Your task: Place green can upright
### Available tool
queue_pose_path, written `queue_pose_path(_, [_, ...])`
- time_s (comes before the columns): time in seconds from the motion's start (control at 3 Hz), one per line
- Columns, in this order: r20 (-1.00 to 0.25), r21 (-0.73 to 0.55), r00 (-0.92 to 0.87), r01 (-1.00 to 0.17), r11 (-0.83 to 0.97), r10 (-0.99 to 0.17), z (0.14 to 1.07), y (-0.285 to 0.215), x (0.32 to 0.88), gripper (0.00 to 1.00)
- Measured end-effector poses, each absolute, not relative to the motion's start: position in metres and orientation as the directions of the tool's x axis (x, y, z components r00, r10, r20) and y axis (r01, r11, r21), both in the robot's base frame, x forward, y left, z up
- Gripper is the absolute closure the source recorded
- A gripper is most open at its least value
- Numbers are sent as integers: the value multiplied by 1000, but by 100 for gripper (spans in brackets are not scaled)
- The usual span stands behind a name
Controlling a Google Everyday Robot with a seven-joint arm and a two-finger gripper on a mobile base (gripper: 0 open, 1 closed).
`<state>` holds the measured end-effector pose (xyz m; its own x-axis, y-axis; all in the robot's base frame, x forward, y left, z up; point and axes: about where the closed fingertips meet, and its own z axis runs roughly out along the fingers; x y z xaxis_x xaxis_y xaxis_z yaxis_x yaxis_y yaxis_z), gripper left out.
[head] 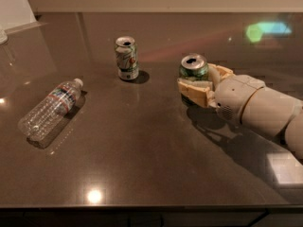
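Note:
The green can [193,69] is held upright just above the dark table [142,141], right of centre, its open silver top facing up. My gripper [198,79] reaches in from the right and is shut on the can's lower body. One beige finger [195,91] crosses in front of the can and the other [221,73] lies behind it to the right. The can's lower half is hidden by the near finger.
A paler green-white can with a red mark [126,58] stands upright at the back centre. A clear plastic bottle [51,109] lies on its side at the left. My white arm [265,109] stretches over the table's right side.

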<state>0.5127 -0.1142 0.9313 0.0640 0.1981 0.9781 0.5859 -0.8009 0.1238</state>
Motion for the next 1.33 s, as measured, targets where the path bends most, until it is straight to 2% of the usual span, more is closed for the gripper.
queue_pose_path(1.0, [991,-24,127,489,-872,44,914,-125,522,100])
queue_pose_path(1.33, [995,-30,97,469,-883,18,908,-125,523,82])
